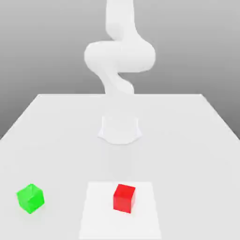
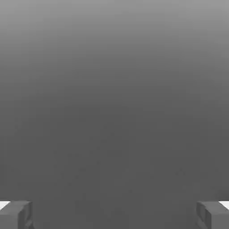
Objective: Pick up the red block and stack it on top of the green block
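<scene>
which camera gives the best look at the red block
The exterior view: the red block sits in full on a paler patch of the table, apart from the green block. The hand view looks past the open end effector at plain grey.

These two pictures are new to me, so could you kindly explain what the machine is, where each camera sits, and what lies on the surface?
The exterior view looks across a pale grey table at a white, curved robot arm rising from a round base. Near the front edge lie a small red cube, on a lighter square patch, and a small green cube toward that view's left, standing apart. The other picture comes from a camera on the hand: its end effector shows as two grey fingertips spread wide, open, with plain grey between them. Nothing is held.
</scene>
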`<action>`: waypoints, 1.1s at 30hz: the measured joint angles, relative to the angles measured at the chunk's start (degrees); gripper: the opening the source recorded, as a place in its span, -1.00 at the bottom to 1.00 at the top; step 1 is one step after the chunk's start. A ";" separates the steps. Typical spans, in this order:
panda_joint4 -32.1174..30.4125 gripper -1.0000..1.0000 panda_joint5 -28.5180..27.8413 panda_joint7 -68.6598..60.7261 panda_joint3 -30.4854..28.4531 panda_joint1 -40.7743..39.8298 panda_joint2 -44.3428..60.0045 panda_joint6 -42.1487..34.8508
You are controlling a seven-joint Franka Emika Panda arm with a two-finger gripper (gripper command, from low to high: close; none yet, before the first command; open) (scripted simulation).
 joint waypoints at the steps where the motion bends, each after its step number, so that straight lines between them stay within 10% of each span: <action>1: -1.26 0.00 0.40 0.61 0.08 -0.05 2.40 1.35; 26: -21.15 0.00 -2.99 18.52 1.43 -0.04 54.66 34.79; 27: -21.00 -1.00 -3.07 18.60 1.27 0.09 55.77 35.73; 33: -20.91 -1.00 -3.23 18.74 1.28 0.06 56.32 36.24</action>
